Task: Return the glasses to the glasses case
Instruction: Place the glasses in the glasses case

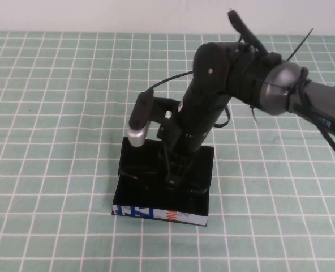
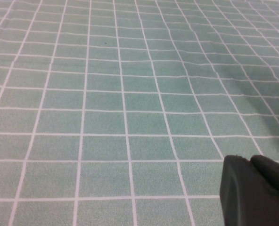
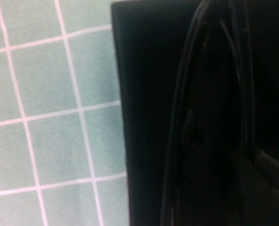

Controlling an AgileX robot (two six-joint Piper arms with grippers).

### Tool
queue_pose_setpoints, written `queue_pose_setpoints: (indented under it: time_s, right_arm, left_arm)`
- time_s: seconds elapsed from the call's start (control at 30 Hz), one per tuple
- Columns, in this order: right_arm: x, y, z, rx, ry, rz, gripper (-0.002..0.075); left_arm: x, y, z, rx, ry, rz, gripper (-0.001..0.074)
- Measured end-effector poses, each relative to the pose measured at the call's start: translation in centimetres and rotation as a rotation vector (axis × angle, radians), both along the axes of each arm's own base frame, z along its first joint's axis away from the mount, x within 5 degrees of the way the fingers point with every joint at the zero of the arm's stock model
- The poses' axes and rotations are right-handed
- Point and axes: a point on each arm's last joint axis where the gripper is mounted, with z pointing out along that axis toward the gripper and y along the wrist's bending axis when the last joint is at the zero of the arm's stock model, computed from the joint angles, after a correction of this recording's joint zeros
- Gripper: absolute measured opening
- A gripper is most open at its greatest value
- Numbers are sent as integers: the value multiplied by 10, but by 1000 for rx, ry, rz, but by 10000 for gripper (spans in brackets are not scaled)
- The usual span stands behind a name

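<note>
Glasses (image 3: 196,132) black, seemingly inside black glasses case (image 1: 201,192), right pincer (image 1: 172,180) closed, left pincer (image 2: 252,188) unclear.

Setting appears to be a robot test bench or lab. Work surface is covered by a green cloth (image 1: 54,113) with a white grid pattern. A plain pale wall (image 1: 99,14) runs behind

Green tablecloth (image 1: 54,113) with a white grid is covering the whole work surface and is lying mostly flat, with slight ripples showing in the grid lines. Plain white wall (image 1: 99,14) is running along the far edge. Light is falling evenly, casting only soft shadows.
</note>
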Motion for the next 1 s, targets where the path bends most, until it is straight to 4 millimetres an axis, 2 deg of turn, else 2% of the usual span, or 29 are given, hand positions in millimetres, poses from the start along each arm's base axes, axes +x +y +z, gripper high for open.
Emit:
queue_pose_setpoints:
  time_s: [0.13, 0.33, 0.57, 0.67, 0.9, 1.0]
  right_arm:
    - [-7, 8, 0, -4, -6, 28, 0]
    - [-11, 11, 0, -11, 5, 42, 17]
    - [-11, 11, 0, -12, 6, 44, 197]
    - [-11, 11, 0, -12, 6, 44, 227]
    - [-11, 10, 0, -15, 1, 45, 233]
    - [-13, 9, 9, -4, -14, 45, 183]
  left_arm:
    - [0, 0, 0, 0, 0, 0, -2]
    - [0, 0, 0, 0, 0, 0, -2]
    - [0, 0, 0, 0, 0, 0, -2]
    - [0, 0, 0, 0, 0, 0, -2]
    - [0, 0, 0, 0, 0, 0, -2]
    - [0, 0, 0, 0, 0, 0, -2]
